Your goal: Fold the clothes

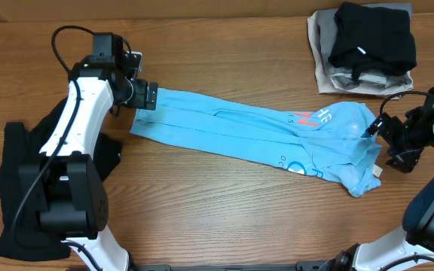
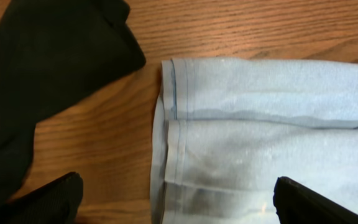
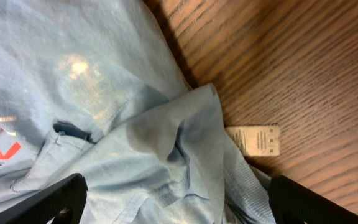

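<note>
The light blue T-shirt [image 1: 255, 132] lies folded into a long narrow strip across the middle of the table, its white and red-orange lettering [image 1: 311, 117] near the right end. My left gripper [image 1: 151, 98] hangs open over the strip's left end; in the left wrist view the hemmed edge [image 2: 173, 124] runs between its fingers [image 2: 48, 202], and nothing is held by my left gripper [image 2: 179, 208]. My right gripper [image 1: 381, 143] stands open over the bunched right end [image 3: 154, 143], its fingers [image 3: 316, 202] apart either side of the rumpled cloth.
A black garment [image 1: 21, 188] lies spread at the table's left under the left arm, its edge [image 2: 42, 81] close to the shirt's hem. A stack of folded clothes, black top [image 1: 371, 38] on grey [image 1: 330, 68], sits at the back right. A white care label [image 3: 257, 140] pokes out onto the wood.
</note>
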`<state>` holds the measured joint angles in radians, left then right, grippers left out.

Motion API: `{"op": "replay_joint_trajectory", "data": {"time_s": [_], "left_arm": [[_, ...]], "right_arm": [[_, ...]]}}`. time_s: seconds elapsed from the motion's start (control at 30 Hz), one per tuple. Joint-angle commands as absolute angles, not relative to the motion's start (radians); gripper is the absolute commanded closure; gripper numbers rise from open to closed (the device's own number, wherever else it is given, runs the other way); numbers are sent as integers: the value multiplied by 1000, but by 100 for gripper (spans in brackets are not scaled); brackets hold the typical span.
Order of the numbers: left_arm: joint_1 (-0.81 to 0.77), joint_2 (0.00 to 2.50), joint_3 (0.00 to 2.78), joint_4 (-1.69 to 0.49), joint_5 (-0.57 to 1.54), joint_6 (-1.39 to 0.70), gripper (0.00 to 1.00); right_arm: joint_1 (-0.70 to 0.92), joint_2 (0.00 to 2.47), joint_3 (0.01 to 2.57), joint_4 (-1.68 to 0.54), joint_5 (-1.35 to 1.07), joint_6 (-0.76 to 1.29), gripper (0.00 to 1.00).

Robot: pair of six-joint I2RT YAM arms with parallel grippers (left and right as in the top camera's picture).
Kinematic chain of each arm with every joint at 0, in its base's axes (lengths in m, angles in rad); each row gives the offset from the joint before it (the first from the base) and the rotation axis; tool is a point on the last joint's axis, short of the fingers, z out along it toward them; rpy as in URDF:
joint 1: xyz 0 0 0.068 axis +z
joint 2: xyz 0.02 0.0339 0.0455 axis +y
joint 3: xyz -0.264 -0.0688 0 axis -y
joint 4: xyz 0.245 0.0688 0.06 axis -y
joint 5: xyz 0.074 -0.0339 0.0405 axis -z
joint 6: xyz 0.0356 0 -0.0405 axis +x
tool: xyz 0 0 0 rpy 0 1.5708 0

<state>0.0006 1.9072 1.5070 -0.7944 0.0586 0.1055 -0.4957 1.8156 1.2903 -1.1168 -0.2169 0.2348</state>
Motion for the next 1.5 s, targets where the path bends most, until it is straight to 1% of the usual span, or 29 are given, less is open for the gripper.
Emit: {"op": "replay_joint_trajectory", "data": {"time_s": [0.0, 0.27, 0.47, 0.5, 0.53, 0.6, 0.67, 0.7, 0.73, 0.8, 0.87, 0.93, 1.07, 1.17, 1.3, 1.37, 1.47], "left_arm": [[6, 1948, 1487, -760, 89, 136, 0], [6, 2108, 1488, -724, 131, 158, 0], [6, 2140, 1488, -717, 158, 159, 0], [6, 2140, 1488, -717, 171, 158, 2], [6, 2140, 1488, -717, 179, 158, 6], [6, 2140, 1488, -719, 185, 157, 19], [6, 2140, 1488, -727, 184, 157, 45], [6, 2140, 1488, -730, 183, 157, 59], [6, 2140, 1488, -732, 176, 150, 68], [9, 2140, 1488, -731, 145, 118, 77], [19, 2140, 1488, -727, 89, 72, 96], [35, 2140, 1494, -731, 42, 38, 96], [83, 2137, 1555, -808, 43, 12, 96], [126, 2131, 1652, -915, 45, 3, 96], [163, 2130, 1817, -1076, 46, 4, 96], [170, 2130, 1900, -1155, 49, 27, 96], [165, 2130, 1991, -1240, 50, 54, 96]], "right_arm": [[-499, 1816, 1314, -1126, -207, 228, 4], [-499, 1816, 1314, -1165, -207, 228, 3], [-498, 1816, 1314, -1159, -207, 228, 4], [-498, 1816, 1314, -1158, -207, 228, 4], [-498, 1816, 1314, -1157, -207, 228, 4], [-498, 1816, 1314, -1156, -207, 228, 4], [-498, 1816, 1314, -1156, -207, 228, 4], [-498, 1816, 1314, -1156, -207, 228, 4], [-498, 1816, 1314, -1156, -207, 228, 4], [-498, 1816, 1314, -1157, -207, 228, 5], [-493, 1816, 1314, -1158, -207, 228, 7], [-480, 1816, 1314, -1158, -207, 228, 8], [-437, 1816, 1314, -1157, -208, 228, 9], [-392, 1816, 1314, -1154, -212, 228, 10], [-330, 1816, 1314, -1146, -239, 236, 15], [-294, 1816, 1314, -1131, -269, 236, 21], [-236, 1816, 1309, -1092, -310, 241, 38]]}}
